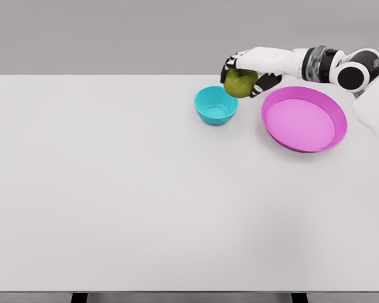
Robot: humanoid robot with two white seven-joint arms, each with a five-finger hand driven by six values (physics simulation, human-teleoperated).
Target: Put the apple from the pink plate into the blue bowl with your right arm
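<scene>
I see a big white table (pixel 145 202) that fills most of my view. It is flat and smooth, with a soft shine and no marks on it. Behind it is a plain grey wall (pixel 114 35). At the very bottom, under the front edge of the table, I can spot two small dark legs (pixel 79 297).

The apple (pixel 240 83) is green, a bit yellowish, and round. It has a darker patch on its lower side. It looks about as wide as the inside of the bowl.

My right hand (pixel 247 72) comes in from the right side, at the end of a white arm with a black and silver wrist. Its fingers are wrapped around the apple, gripping it from above and behind. The fingers are white with dark parts on them.

The apple is up in the air, off the table. It hangs just over the back right rim of the blue bowl (pixel 216 105). The bowl is small and light blue, and I see nothing inside it.

Just to the right of the bowl sits the pink plate (pixel 304 118). It is wide and round with a raised rim.

I cannot see my left arm anywhere.
</scene>
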